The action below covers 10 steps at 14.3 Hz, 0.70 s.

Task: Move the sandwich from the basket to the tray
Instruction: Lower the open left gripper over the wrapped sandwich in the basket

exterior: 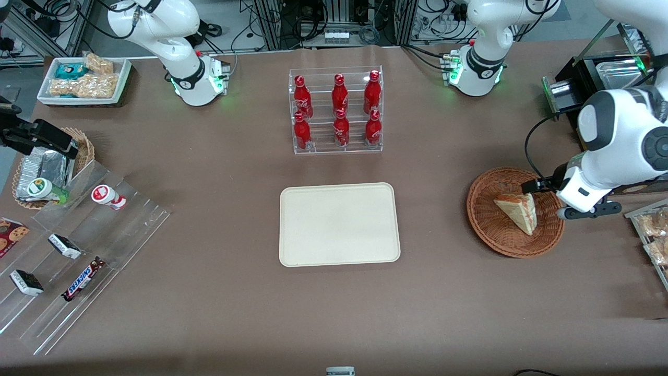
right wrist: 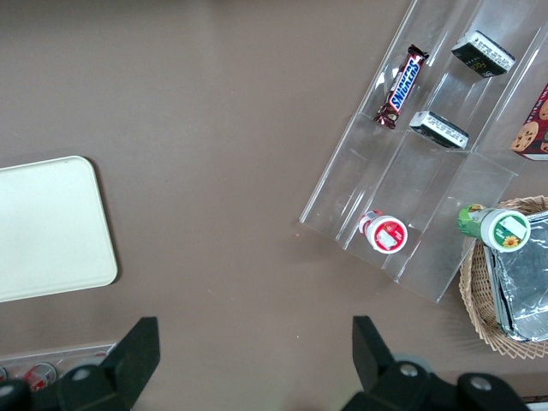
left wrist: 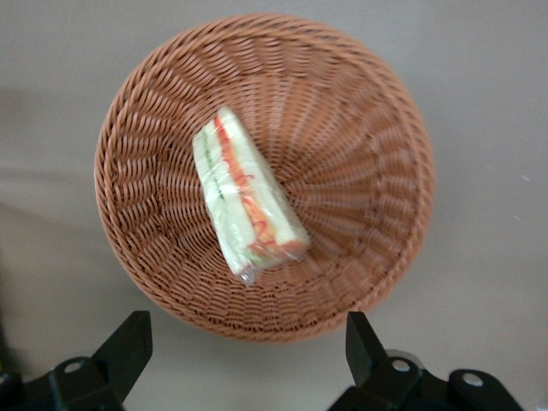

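From the front you see the sandwich [exterior: 517,211] lying in the basket [exterior: 488,225], well apart from the tray [exterior: 339,224], which sits at the basket's 9 o'clock. Your gripper [exterior: 533,186] hovers over the basket's 1 o'clock rim. In the left wrist view, its jaws stand wide apart, holding nothing, above the sandwich [left wrist: 246,199] and basket [left wrist: 360,163].

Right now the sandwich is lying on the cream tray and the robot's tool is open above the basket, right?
Not quite. The sandwich lies in the basket, as the left wrist view shows; the tray has nothing on it. The tool is open above the basket.
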Each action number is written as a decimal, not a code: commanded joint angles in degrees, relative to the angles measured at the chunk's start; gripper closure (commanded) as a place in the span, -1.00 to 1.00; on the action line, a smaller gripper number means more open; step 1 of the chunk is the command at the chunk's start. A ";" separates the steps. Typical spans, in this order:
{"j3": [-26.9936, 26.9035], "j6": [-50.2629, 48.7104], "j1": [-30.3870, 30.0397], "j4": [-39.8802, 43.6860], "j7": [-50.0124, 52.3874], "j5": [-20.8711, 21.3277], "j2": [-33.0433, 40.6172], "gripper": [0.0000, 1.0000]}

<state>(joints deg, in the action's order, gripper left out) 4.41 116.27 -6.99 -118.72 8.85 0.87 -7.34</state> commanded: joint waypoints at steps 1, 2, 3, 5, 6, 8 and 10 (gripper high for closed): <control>0.51 5.61 -0.92 -5.80 8.34 0.36 2.24 -1.00; 0.51 7.02 -0.92 -6.51 12.55 0.36 1.98 -1.00; 0.51 8.43 -0.92 -6.78 16.94 0.36 1.45 -1.00; 0.51 11.68 -0.92 -7.66 26.61 0.36 0.31 -1.00; 0.51 13.44 -0.92 -8.45 30.48 0.36 -0.39 -1.00; 0.51 17.39 -0.92 -10.03 36.65 0.36 -1.80 -1.00; 0.51 20.82 -1.10 -10.83 39.21 0.28 -3.55 -1.00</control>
<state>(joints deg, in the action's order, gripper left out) 4.46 133.70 -7.43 -128.55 44.08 0.87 -9.36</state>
